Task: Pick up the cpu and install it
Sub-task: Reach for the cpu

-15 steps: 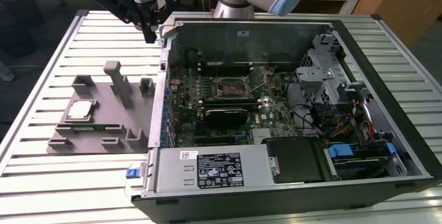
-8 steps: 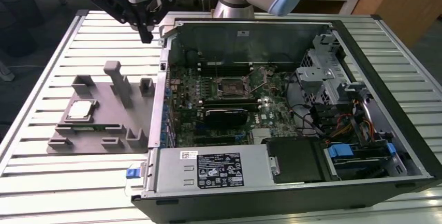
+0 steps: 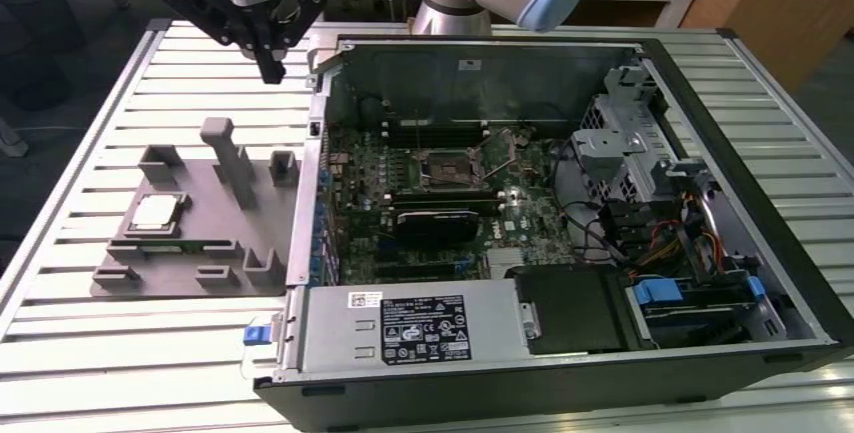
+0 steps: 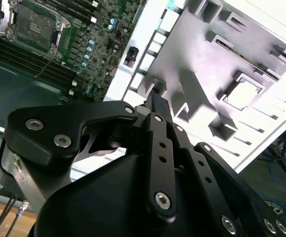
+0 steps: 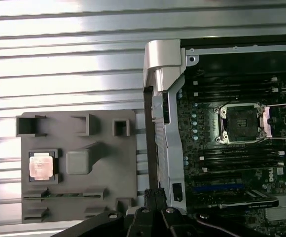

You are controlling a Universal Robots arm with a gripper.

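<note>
The cpu (image 3: 156,213) is a small square chip with a silvery top, lying flat in a pocket of the grey holder tray (image 3: 200,193) at the exterior view's left. It appears in both wrist views (image 5: 40,164) (image 4: 242,94), seated in the tray (image 5: 108,168). My gripper (image 3: 272,73) hangs high above the table beyond the tray's far end, near the case's corner, well away from the chip. Its black fingers (image 5: 154,194) are shut together and hold nothing. The empty motherboard socket (image 3: 451,165) (image 5: 241,123) (image 4: 34,22) lies open inside the case.
The open computer case (image 3: 318,133) lies on its side on a slatted metal table (image 3: 80,353), its raised wall between tray and motherboard. Inside are a black card (image 3: 434,221), a power supply (image 3: 400,325) and drive bays with cables (image 3: 667,223). Upright posts (image 3: 224,153) rise from the tray.
</note>
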